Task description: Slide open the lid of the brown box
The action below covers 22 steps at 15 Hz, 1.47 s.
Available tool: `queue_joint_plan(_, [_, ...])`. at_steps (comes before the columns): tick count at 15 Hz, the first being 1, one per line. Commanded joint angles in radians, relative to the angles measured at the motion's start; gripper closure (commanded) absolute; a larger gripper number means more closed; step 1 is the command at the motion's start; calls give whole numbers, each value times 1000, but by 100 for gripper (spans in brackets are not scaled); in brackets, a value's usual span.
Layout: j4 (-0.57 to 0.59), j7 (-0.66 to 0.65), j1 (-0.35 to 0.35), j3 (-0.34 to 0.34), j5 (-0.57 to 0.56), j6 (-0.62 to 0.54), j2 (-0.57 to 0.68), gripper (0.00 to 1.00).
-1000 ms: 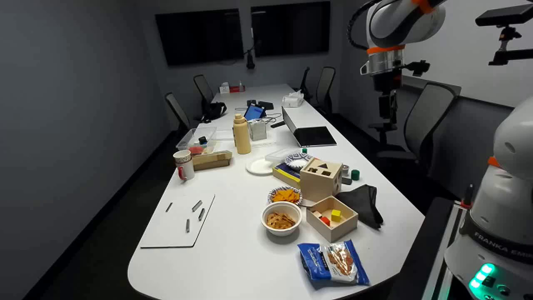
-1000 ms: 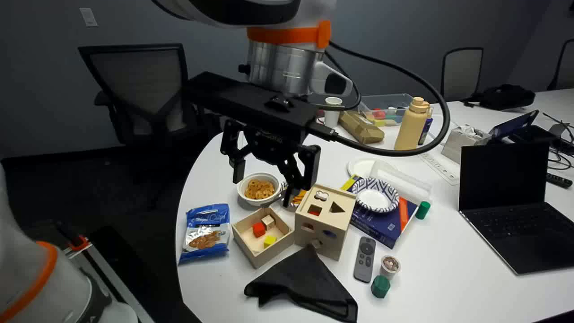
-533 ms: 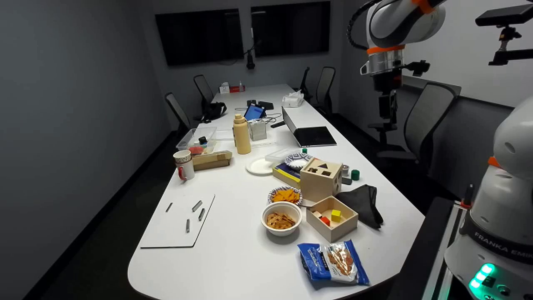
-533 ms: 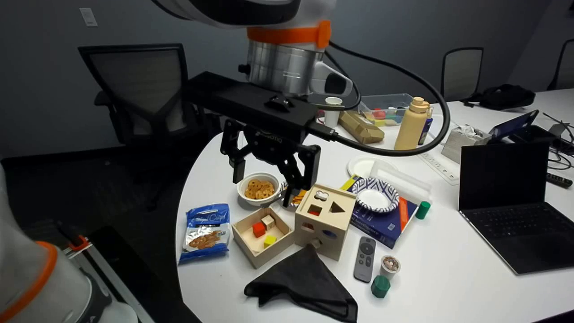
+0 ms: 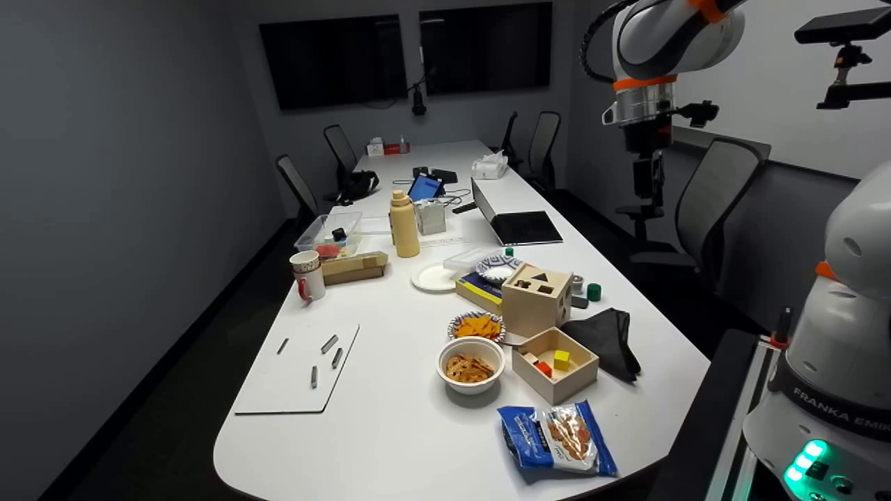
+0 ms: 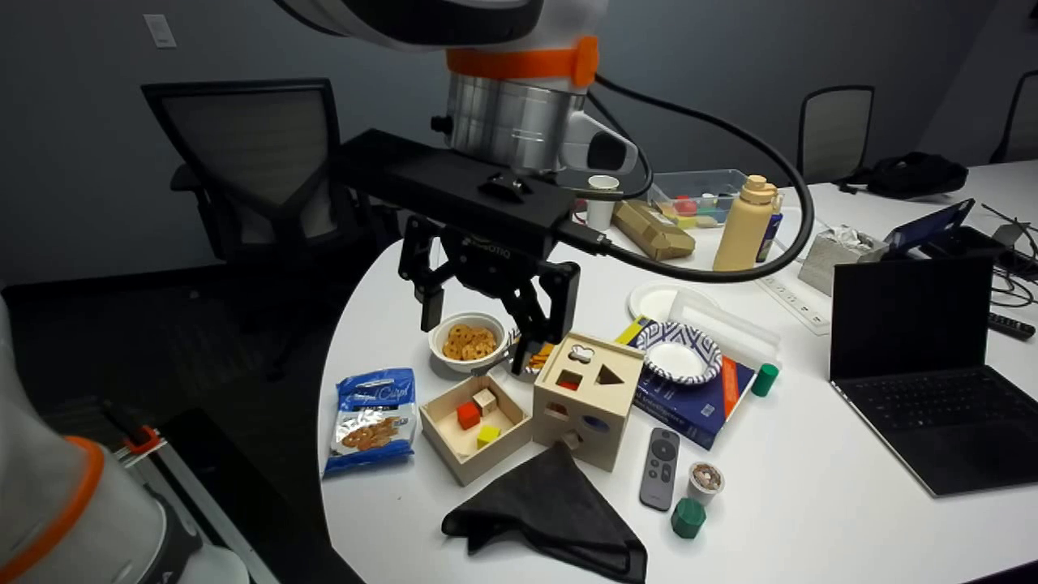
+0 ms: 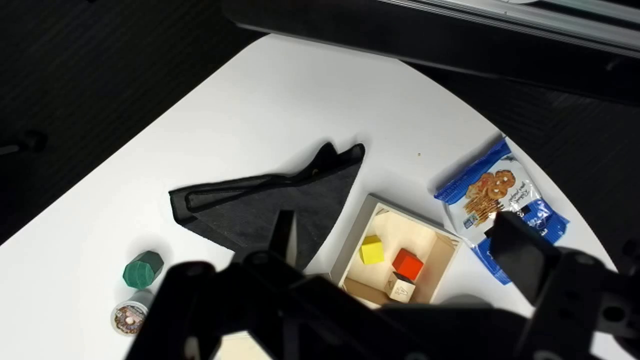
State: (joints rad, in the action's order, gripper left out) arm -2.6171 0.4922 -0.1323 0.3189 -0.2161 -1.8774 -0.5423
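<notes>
The brown box (image 5: 525, 311) is a light wooden cube with shaped holes, standing upright on the table, also in an exterior view (image 6: 598, 446). Its lid, a thin flat panel with cut-outs, lies over the top in both exterior views (image 5: 527, 274) (image 6: 590, 367). In the wrist view only a bit of this box (image 7: 242, 346) shows at the bottom edge, behind my fingers. My gripper (image 6: 480, 337) is open and empty, high above the table and apart from everything. In the wrist view its open fingers (image 7: 400, 240) frame a low open wooden box (image 7: 345, 245) holding a few cubes.
A black cloth (image 6: 551, 511) lies beside both wooden boxes. A blue snack bag (image 6: 373, 422), a white bowl of pretzels (image 5: 471, 386), a book (image 6: 681, 410) with a paper plate (image 6: 677, 361), a remote (image 6: 660, 470) and a green block (image 6: 688, 518) stand around. A laptop (image 6: 912, 324) is farther off.
</notes>
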Motion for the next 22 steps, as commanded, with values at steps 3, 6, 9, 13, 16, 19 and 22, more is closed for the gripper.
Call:
queue_joint_plan(3, [1, 4, -10, -10, 5, 2, 1, 0])
queue_joint_plan(6, [3, -88, -13, -36, 26, -17, 15, 0])
queue_joint_plan(9, [-9, -281, -12, -96, 63, -96, 35, 0])
queue_joint_plan(13, [-23, -530, -15, -186, 80, -248, 80, 0])
queue_joint_plan(16, [-38, -711, -19, -248, 84, -395, 125, 0])
queue_joint_plan(19, [-73, -893, -44, -315, 38, -544, 181, 0])
queue_joint_plan(22, [-115, -1060, -95, -384, -69, -656, 229, 0])
